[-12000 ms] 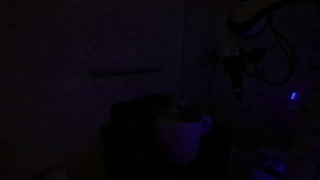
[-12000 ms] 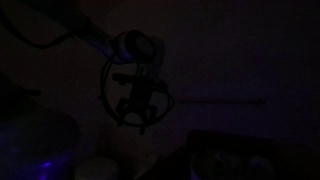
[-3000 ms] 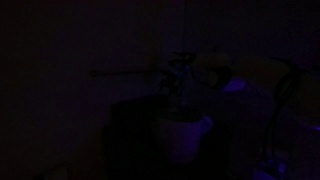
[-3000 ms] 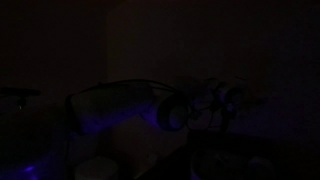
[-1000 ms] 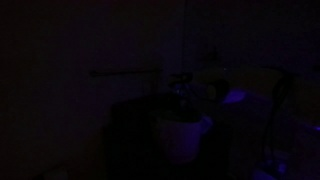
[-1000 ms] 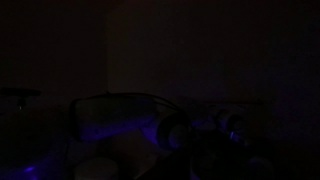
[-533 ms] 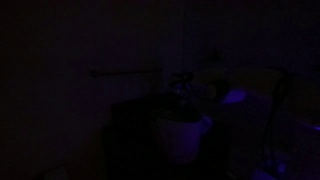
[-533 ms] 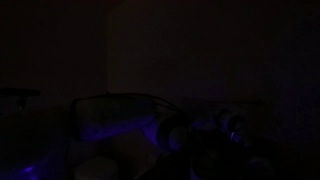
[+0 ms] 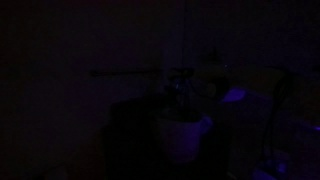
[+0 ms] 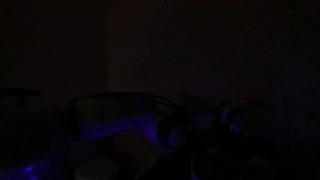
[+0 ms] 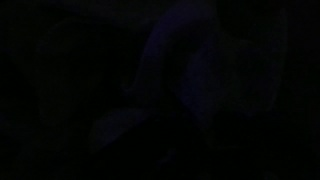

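Room nearly dark; little resolves.

Far left of the jaws, at about their height, a thin horizontal bar (image 9: 125,72) in an exterior view; looks fixed to the wall behind, well apart from them.

Lower left of the jaws, a dark block (image 9: 128,140); the pale cup (image 9: 183,135) stands just beside its right edge, whether touching I cannot tell.

The pale cup sits directly under the jaws, upright, mouth up; its rim is dimmer than the blue glow right of the jaws. The arm's wrist (image 9: 183,93) hangs just above that rim, pointing down; probably so because the cup opens only upward. Whether the jaws are spread, pressed together or reach inside the cup, I cannot tell; too dark.

Right of the jaws, close by, a small blue glow (image 9: 236,96); likely an indicator light on the arm.

In the opposite exterior view, well to the left of the jaws, a cable (image 10: 110,97) runs along the top of the blue-lit arm; below it a pale round shape (image 10: 95,170), unidentifiable; the wrist shows as a dim mass at right.

Wrist view almost black; faint curved outlines only.
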Action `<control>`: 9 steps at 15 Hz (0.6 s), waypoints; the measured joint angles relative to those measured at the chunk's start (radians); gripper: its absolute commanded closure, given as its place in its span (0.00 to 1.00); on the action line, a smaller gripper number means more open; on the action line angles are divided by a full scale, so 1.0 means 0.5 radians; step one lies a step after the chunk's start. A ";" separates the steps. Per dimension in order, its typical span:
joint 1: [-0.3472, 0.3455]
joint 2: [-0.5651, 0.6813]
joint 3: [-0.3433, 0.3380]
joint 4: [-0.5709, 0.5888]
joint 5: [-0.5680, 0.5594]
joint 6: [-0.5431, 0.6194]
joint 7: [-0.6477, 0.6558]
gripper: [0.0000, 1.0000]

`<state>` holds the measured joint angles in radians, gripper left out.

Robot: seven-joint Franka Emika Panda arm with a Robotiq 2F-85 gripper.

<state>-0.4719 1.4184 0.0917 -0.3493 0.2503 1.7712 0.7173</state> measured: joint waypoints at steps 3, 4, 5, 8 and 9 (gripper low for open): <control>0.020 -0.019 0.000 0.000 0.002 0.111 0.072 0.89; 0.027 -0.021 0.000 0.000 0.003 0.157 0.100 0.89; 0.034 -0.022 0.001 0.000 0.008 0.200 0.122 0.89; 0.038 -0.026 0.029 0.000 0.053 0.277 0.142 0.90; 0.034 -0.029 0.049 0.000 0.074 0.294 0.142 0.90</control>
<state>-0.4549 1.4039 0.1162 -0.3491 0.2874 1.9180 0.7881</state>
